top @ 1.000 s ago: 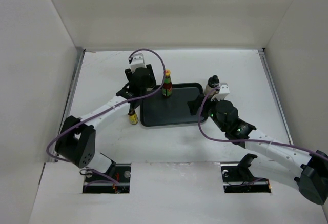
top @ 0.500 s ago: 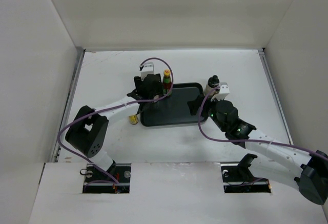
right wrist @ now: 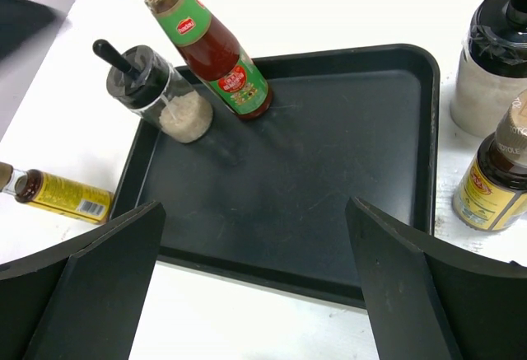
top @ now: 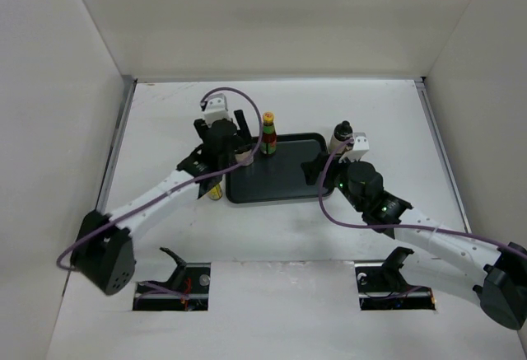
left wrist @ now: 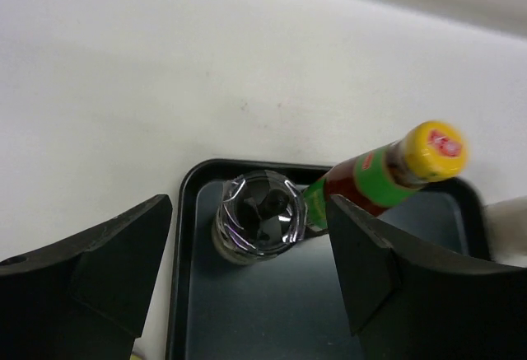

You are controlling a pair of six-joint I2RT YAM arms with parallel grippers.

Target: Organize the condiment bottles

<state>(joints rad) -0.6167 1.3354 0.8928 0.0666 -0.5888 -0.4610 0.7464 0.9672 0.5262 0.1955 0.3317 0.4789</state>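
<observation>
A black tray (top: 280,180) lies mid-table. In its far-left corner stands a clear jar (left wrist: 259,226) with a dark lid and white powder, next to the tall red-green condiment bottle (left wrist: 387,175) with a yellow cap. My left gripper (left wrist: 247,202) hovers over the jar, open, its fingers apart from the glass on both sides. A small yellow-labelled bottle (right wrist: 62,195) stands upright on the table left of the tray. Right of the tray stand a white-filled jar (right wrist: 498,72) and a small yellow-labelled bottle (right wrist: 494,179). My right gripper (right wrist: 255,206) is open over the tray's near edge, holding nothing.
White walls enclose the table on the left, back and right. The two upright containers right of the tray (right wrist: 280,273) stand close to my right arm's wrist. Purple cables loop above both arms.
My left gripper has opened wider and let go of the jar, which now stands in the tray's corner. The left arm swung slightly back to the left. The right arm has not moved.
</observation>
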